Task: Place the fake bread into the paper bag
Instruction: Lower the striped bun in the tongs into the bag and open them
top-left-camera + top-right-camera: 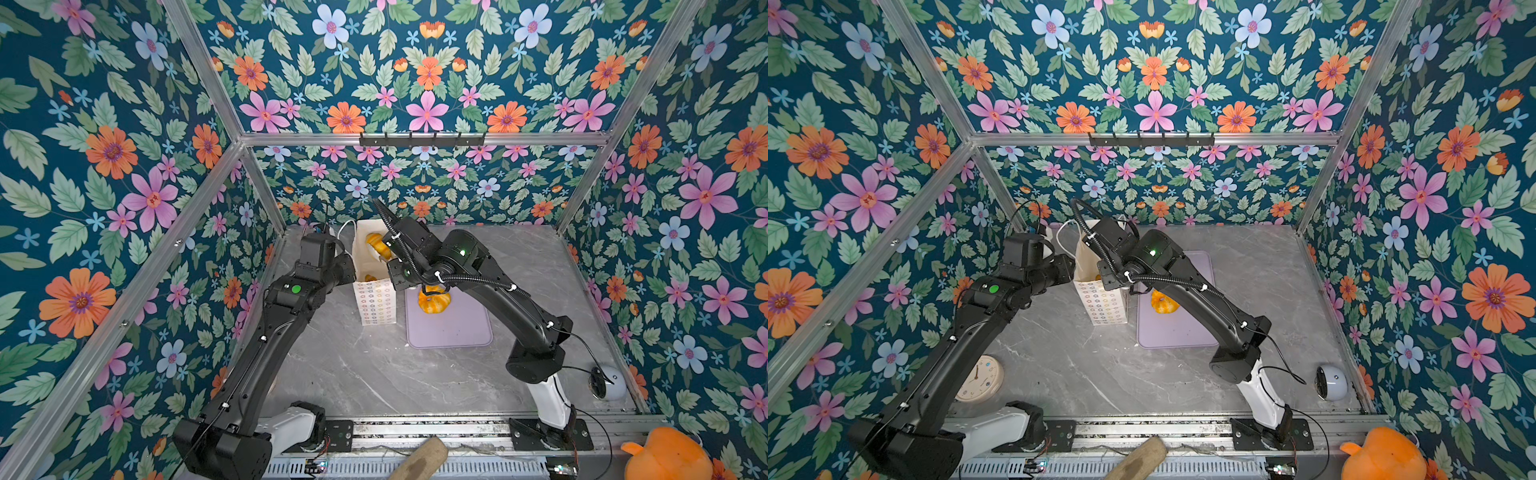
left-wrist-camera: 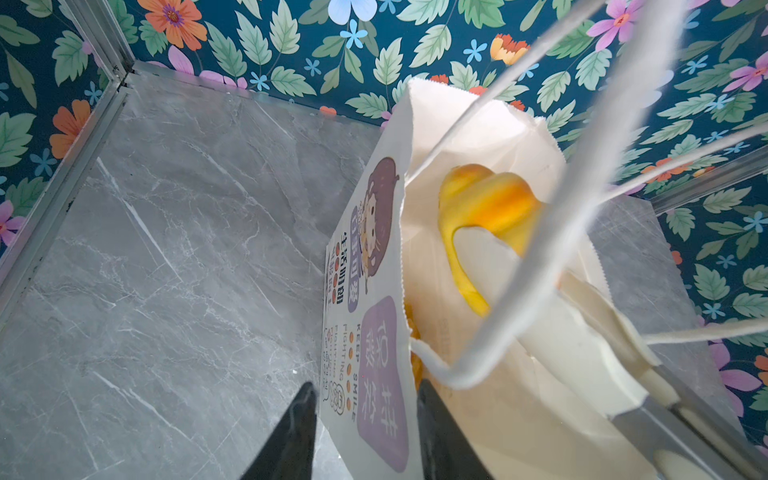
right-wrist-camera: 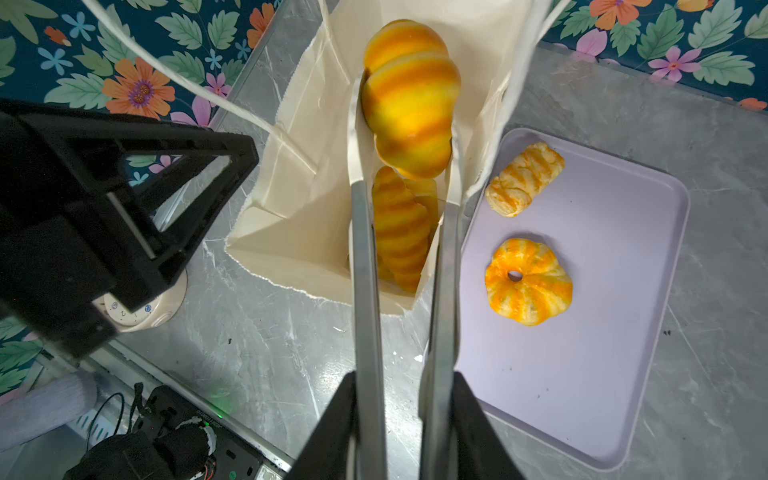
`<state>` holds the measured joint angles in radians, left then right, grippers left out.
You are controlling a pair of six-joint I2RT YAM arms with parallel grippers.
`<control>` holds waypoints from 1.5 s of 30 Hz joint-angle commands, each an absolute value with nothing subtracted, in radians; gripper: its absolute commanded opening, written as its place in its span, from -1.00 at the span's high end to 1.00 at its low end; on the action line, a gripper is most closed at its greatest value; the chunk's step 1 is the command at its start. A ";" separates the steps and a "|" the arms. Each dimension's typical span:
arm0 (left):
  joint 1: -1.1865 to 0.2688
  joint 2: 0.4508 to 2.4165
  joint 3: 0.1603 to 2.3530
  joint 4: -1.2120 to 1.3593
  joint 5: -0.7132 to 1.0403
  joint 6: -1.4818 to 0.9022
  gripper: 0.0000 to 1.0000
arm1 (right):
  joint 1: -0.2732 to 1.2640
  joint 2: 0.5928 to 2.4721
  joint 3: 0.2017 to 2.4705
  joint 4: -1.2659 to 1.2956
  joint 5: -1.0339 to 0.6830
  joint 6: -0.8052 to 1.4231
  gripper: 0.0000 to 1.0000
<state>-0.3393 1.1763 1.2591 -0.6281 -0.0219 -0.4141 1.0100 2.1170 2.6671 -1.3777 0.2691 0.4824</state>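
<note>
The right pincer [image 3: 405, 382] is clamped on tongs [image 3: 365, 257] whose tips pinch a croissant [image 3: 409, 99] at the mouth of the paper bag [image 3: 291, 199], so the drop is in hand; easing the squeeze should let it fall onto the pastry [image 3: 401, 232] inside. The left pincer [image 2: 365, 384], half open, straddles the bag's printed wall; cord handles [image 2: 544, 257] cross the narrow opening, and a braided piece [image 3: 525, 178] and ring bun [image 3: 540, 299] wait on the tray [image 3: 582, 395] beside.

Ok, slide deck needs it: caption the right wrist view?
Tongs hold a croissant at the bag mouth; ring bun and braid lie on the tray.
</note>
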 commanded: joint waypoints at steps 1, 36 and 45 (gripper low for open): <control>-0.338 1.175 1.255 -0.609 -0.011 -0.419 0.17 | 1.015 2.123 2.669 -1.370 0.294 0.484 0.32; -0.338 1.178 1.241 -0.601 -0.002 -0.422 0.17 | 1.046 2.162 2.696 -1.336 0.292 0.399 0.10; -0.339 1.180 1.243 -0.598 -0.003 -0.423 0.17 | 1.062 2.108 2.699 -1.305 0.298 0.364 0.10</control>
